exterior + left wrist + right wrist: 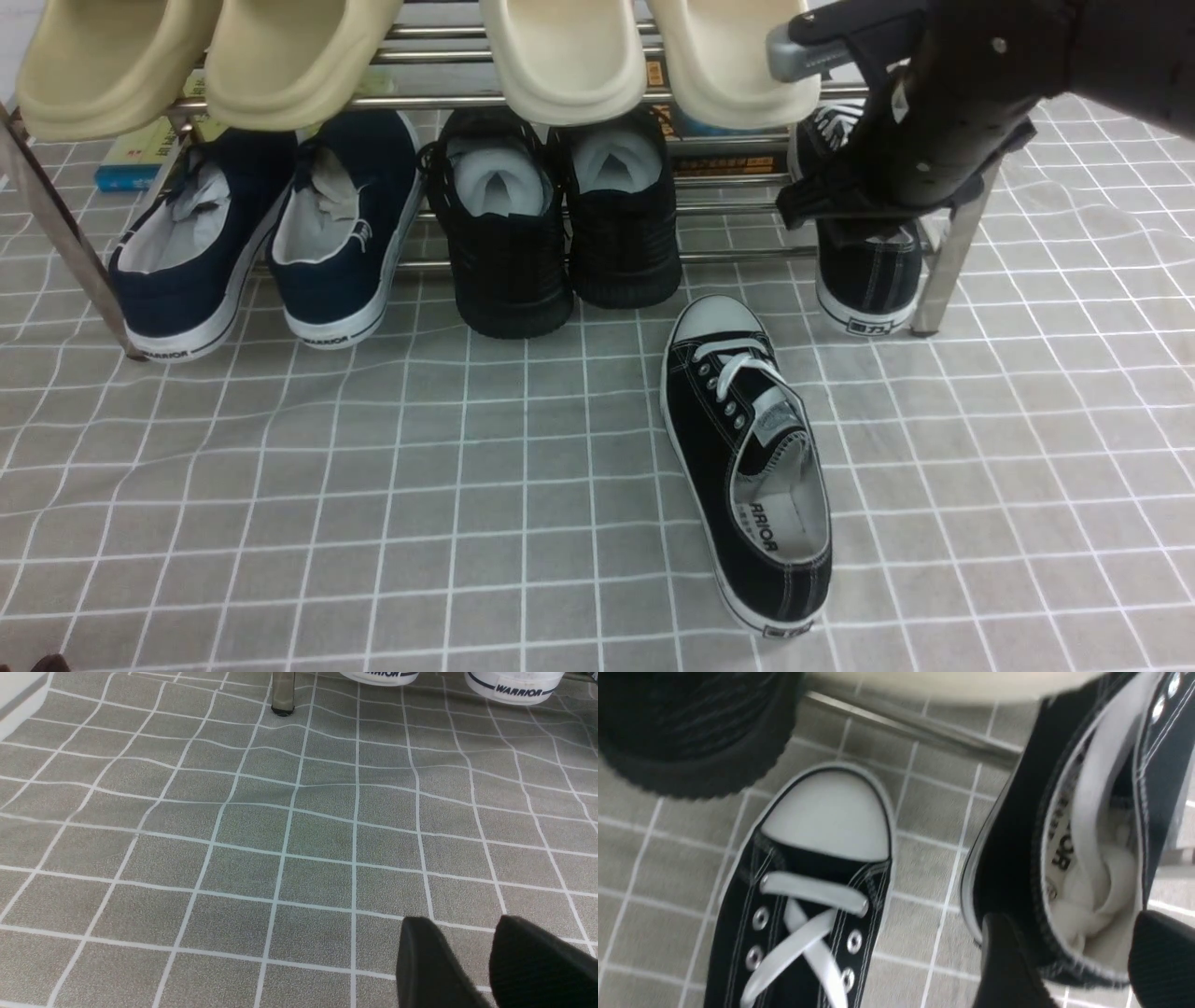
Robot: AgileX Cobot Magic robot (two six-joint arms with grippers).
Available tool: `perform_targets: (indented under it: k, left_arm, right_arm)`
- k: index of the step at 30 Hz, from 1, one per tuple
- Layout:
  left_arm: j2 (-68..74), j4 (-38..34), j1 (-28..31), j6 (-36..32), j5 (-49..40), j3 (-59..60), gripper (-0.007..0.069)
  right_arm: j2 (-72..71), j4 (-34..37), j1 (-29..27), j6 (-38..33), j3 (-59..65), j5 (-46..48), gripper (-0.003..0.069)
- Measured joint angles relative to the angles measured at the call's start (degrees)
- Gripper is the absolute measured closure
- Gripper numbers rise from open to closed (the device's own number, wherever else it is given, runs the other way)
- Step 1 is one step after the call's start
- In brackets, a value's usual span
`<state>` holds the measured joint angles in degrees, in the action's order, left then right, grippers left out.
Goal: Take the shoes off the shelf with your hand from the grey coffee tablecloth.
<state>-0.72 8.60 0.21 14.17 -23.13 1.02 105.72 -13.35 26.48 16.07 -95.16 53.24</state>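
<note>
**Right gripper** (1085, 963): jaws spread wide and empty. The black fingers (1008, 961) stand either side of the heel of the sneaker on the shelf. Whether they touch it cannot be told.

**Left gripper** (483, 970): fingers slightly parted, holding nothing. It hangs over bare cloth, well apart from the work.

**Shoes, item one** (747, 467): a black canvas low-top lying flat on the grey coffee tablecloth (373, 467). It sits at about 5 o'clock from the middle of the front view, with its white toe cap toward 12 and its heel toward 5. It is off the shelf.

**Shoes, item two** (868, 280): at 2 o'clock, on the lower tier at the right end of the shelf (738, 254). It is tilted with the heel out toward the robot and the toe up on the bars, and white laces are tucked inside.

**Handling, by judgement:** the sneaker is light. The canvas upper is soft and will fold under a pinch, while the rubber sole and heel counter are stiffer and fairly grippy. The best hold is across the heel, one finger on each side of the collar and low enough to bear on the stiff counter. The laces are loose and give poor purchase.

**Neighbours, not wanted:**
- navy slip-ons (261, 252) at 10 o'clock
- all-black sneakers (560, 224) at 12
- cream slippers (560, 56) on the top tier, close above the right arm's path
</note>
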Motion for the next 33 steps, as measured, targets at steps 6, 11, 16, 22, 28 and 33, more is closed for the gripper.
perform_targets:
  k: [6, 11, 16, 22, 28, 33]
  left_arm:
    - [0.0, 0.0, 0.0, 0.0, 0.0, 0.0, 0.0385]
    - [0.0, 0.05, 0.0, 0.0, 0.0, 0.0, 0.0385]
    - [0.0, 0.05, 0.0, 0.0, 0.0, 0.0, 0.0385]
    - [0.0, 0.05, 0.0, 0.0, 0.0, 0.0, 0.0385]
    - [0.0, 0.1, 0.0, 0.0, 0.0, 0.0, 0.0385]
    - [0.0, 0.1, 0.0, 0.0, 0.0, 0.0, 0.0385]
  right_arm:
    - [3.6, 0.0, -0.36, 0.55, 0.0, -4.5, 0.0288]
    - [5.85, 0.0, -0.36, 0.6, -0.04, -5.86, 0.0361]
    - [4.61, 1.78, -0.3, -1.33, -0.11, -1.07, 0.0644]
    - [-1.57, 7.95, 2.22, -4.42, -0.05, 14.28, 0.0656]
    - [-6.6, 12.79, 6.79, -4.43, 6.03, 16.97, 0.0656]
    - [-6.73, 12.68, 9.48, -4.43, 13.36, 15.64, 0.0656]
